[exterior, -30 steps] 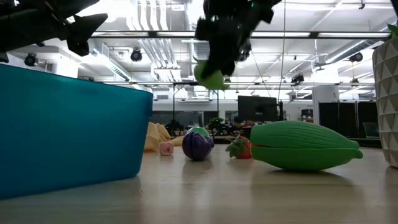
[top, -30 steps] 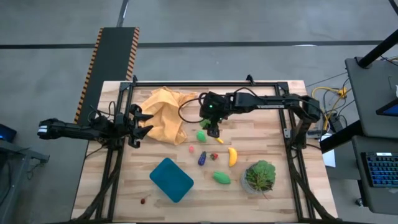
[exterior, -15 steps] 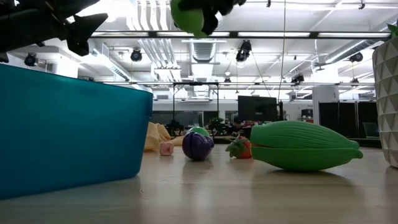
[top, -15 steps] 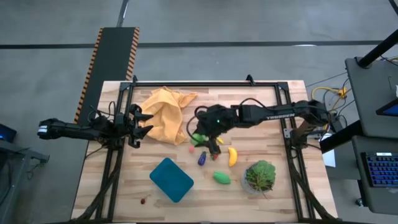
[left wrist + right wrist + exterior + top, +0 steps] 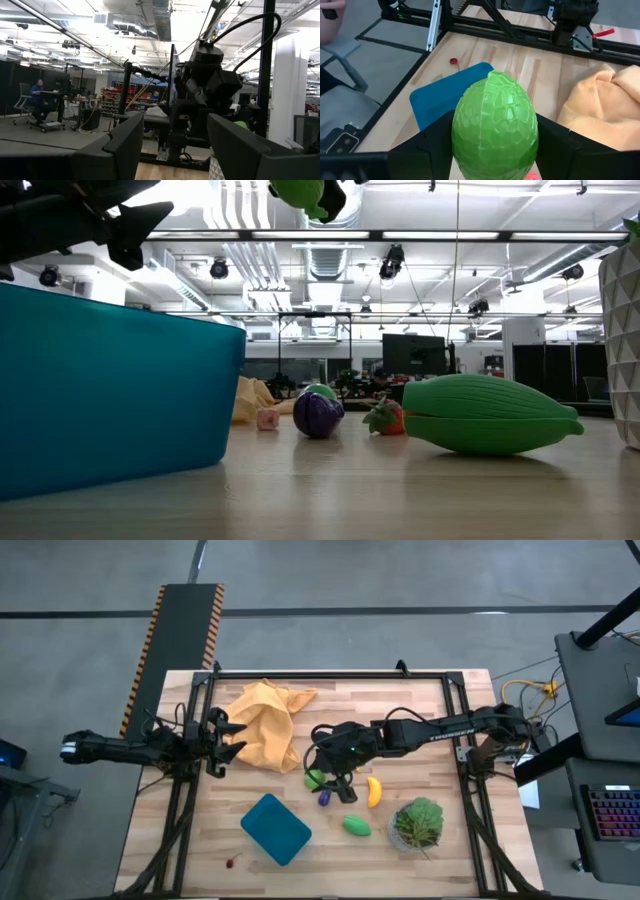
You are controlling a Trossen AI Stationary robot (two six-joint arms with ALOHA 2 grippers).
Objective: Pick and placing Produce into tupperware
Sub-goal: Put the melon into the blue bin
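High view, right gripper [image 5: 322, 778] w/ green produce [image 5: 314, 778] (aloft)

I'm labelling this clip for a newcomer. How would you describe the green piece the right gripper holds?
Find the teal container near the table's front. Just beyond it, the right gripper holds a bumpy light green oval in the air. The other green oval lies on the wood.

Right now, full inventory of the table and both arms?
green oval: 1, green, held in the right hand above the table
green pod: 1, green, beside the plant
banana: 1, yellow, mid-table
eggplant: 1, purple, left of the banana
red piece: 1, near front-left edge
tupperware: 1, teal, front centre
cloth: 1, orange-yellow, back left
plant: 1, leafy green, front right
left hand: open, parked at left edge
right hand: shut on the green oval
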